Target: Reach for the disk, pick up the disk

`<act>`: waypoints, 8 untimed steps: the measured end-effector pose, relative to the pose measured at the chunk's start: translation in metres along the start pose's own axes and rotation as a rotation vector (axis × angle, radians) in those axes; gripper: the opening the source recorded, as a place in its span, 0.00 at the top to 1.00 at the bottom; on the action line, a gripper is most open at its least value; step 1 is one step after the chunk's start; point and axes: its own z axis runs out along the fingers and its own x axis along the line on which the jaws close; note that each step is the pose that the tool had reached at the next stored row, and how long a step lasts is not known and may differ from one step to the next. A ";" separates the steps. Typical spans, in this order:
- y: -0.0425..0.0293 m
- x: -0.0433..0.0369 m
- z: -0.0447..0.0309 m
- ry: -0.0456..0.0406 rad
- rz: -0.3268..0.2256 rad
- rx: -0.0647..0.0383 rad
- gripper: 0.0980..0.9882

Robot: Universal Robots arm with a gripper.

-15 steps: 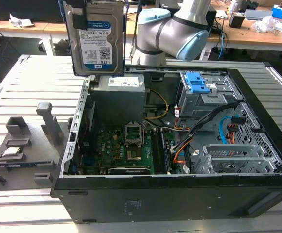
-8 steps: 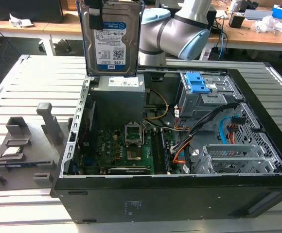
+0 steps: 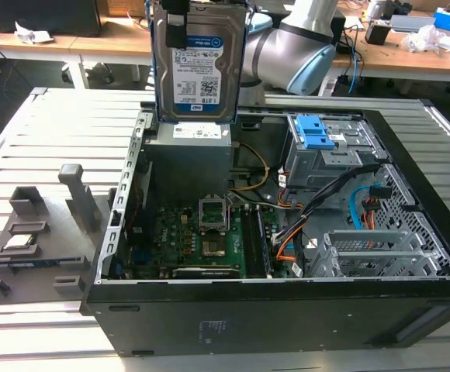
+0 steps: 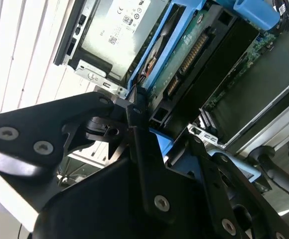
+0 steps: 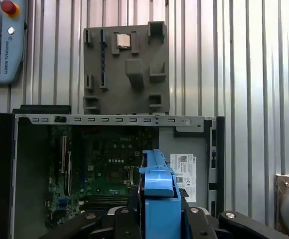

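Gripping the disk (image 5: 158, 191) by its flat faces, my pincer (image 5: 159, 216) is closed narrow on it, with a black finger (image 4: 143, 164) pressed against each side. In the exterior view the disk hangs upright in the air, with its white-and-blue label turned to the camera, above the open computer case (image 3: 248, 318). Under the disk I see the grey power supply box (image 3: 190, 159) with a small label on top, and beside it the green motherboard (image 3: 202, 232) on the floor of the case. More to the exterior view's right, inside the case, stands the grey drive cage (image 3: 326, 163) with its blue latches (image 3: 316, 130), and orange and blue cables run near it. Outside the case, at the exterior view's left, a grey holder block (image 3: 39, 232) lies on the slatted metal table (image 3: 62, 128). A small square silver chip (image 5: 123, 41) sits in one of its pockets. Near the block, in the first wrist view, a control pendant (image 5: 0, 45) with a red button rests on the table. Wooden desks (image 3: 116, 35) stand far behind.
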 end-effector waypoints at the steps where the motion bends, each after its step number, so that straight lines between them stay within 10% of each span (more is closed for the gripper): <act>1: -0.0058 0.0000 -0.0003 0.0010 0.000 0.000 0.70; 8: -0.0391 -0.0008 -0.0023 0.0073 0.000 -0.003 0.70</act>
